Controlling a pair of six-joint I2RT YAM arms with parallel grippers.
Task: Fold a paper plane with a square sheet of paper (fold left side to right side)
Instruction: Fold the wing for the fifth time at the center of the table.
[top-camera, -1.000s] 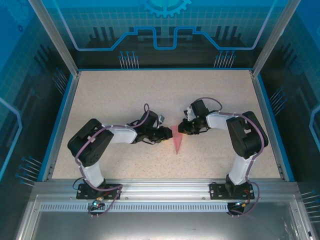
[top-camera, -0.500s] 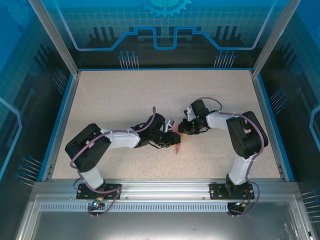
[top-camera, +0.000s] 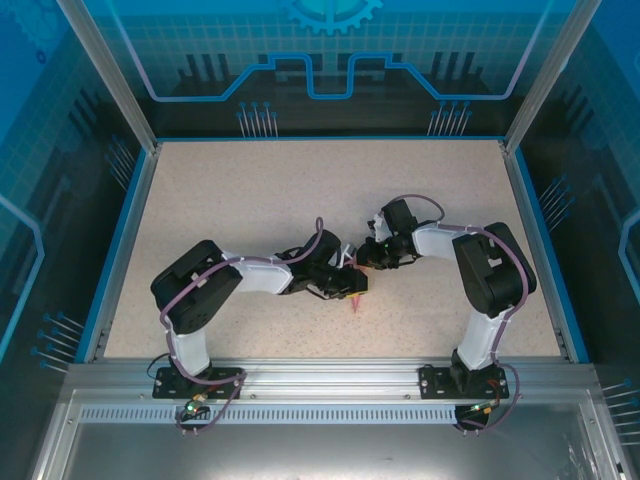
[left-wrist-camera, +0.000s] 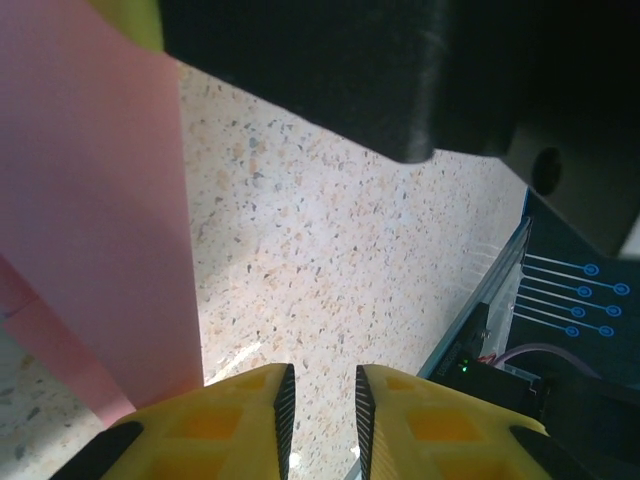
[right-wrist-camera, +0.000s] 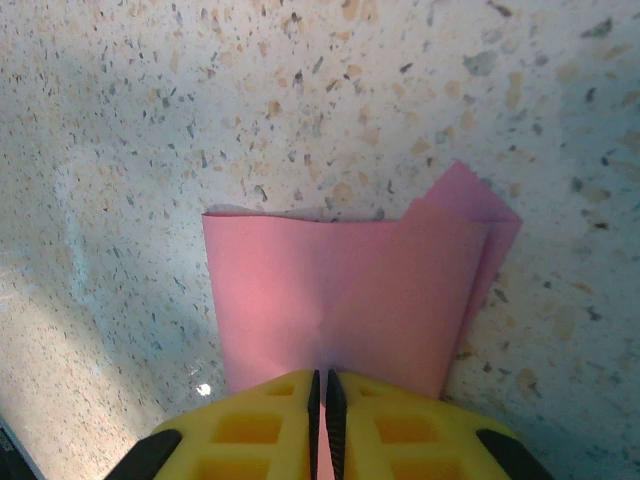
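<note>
Overhead camera overlooks the table; both close wrist cameras share paper.

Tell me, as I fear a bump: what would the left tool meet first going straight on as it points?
Likely the speckled table ahead of the left tool; the right arm's dark body looms beyond, the pink paper stands to one side. Depth is unclear.

Speckled beige tabletop, blue rim, aluminium rail near edge.

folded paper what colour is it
Plain pink-red, no pattern. The folded paper shows best in the right wrist view.
</note>
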